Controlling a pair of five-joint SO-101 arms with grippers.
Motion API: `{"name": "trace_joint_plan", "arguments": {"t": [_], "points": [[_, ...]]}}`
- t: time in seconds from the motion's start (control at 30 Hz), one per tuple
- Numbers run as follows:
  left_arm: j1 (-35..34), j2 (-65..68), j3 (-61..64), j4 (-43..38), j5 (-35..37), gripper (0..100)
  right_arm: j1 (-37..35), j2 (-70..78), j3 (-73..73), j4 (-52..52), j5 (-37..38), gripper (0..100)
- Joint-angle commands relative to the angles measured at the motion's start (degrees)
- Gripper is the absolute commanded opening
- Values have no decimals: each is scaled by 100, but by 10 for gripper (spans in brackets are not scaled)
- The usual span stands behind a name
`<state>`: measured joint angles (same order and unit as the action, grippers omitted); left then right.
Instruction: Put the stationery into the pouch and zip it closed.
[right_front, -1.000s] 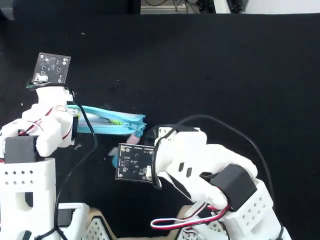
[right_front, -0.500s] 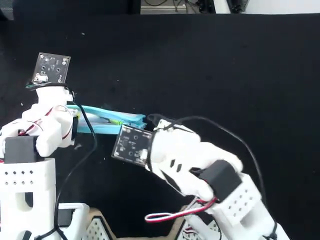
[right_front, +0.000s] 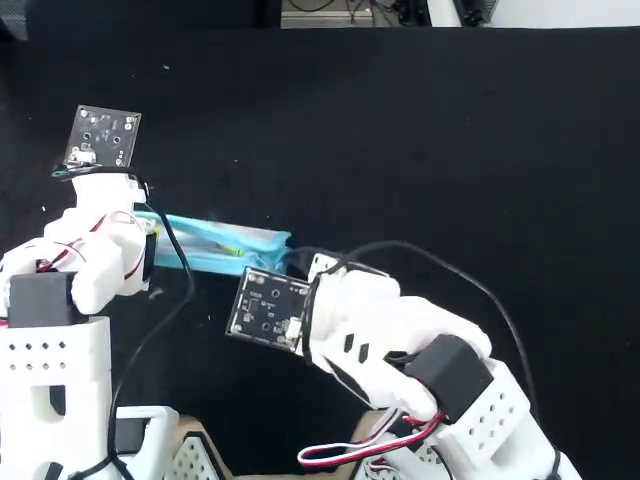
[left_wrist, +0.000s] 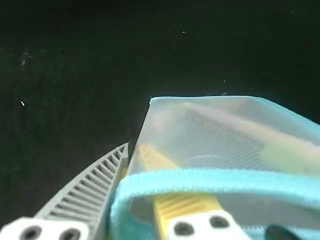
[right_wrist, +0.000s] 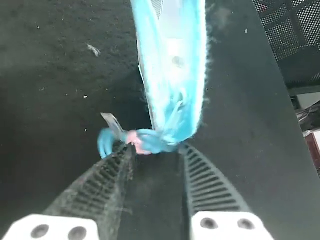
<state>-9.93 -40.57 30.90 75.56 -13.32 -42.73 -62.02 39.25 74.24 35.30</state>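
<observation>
Turquoise mesh zip pouch (right_front: 215, 245) lies on the black desk (right_front: 450, 150) — a pale yellow pen (left_wrist: 280, 152) shows through its mesh. Left hand (left_wrist: 134, 150) pinches the pouch's rim; right hand (right_wrist: 157, 150) gapes astride its end — one finger touches the pink zip tab (right_wrist: 135, 140)

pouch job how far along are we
Done: stationery shows through the mesh, inside the pouch. In hand: the left gripper clamps one end of the pouch; the right gripper sits open at the other end, fingers either side of the pink-and-blue zip tab. To do: grip that tab and pull the zip shut; how far it is zipped I cannot tell.
</observation>
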Motion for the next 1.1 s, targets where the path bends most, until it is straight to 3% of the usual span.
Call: {"name": "trace_joint_plan", "arguments": {"t": [0.0,0.3,0.67,0.93,1.07], "points": [[-127,70,286,-26,-18,30,-62,-75,-66,9,88,103],[-127,70,286,-26,-18,30,-62,-75,-66,-176,35,188],[-136,70,286,-35,-26,30,-70,-110,-66,-290,-316,8],[-145,70,286,-35,-26,30,-62,-92,-75,-70,-281,27],[-145,70,286,-35,-26,30,-88,-101,-92,18,-316,112]]}}
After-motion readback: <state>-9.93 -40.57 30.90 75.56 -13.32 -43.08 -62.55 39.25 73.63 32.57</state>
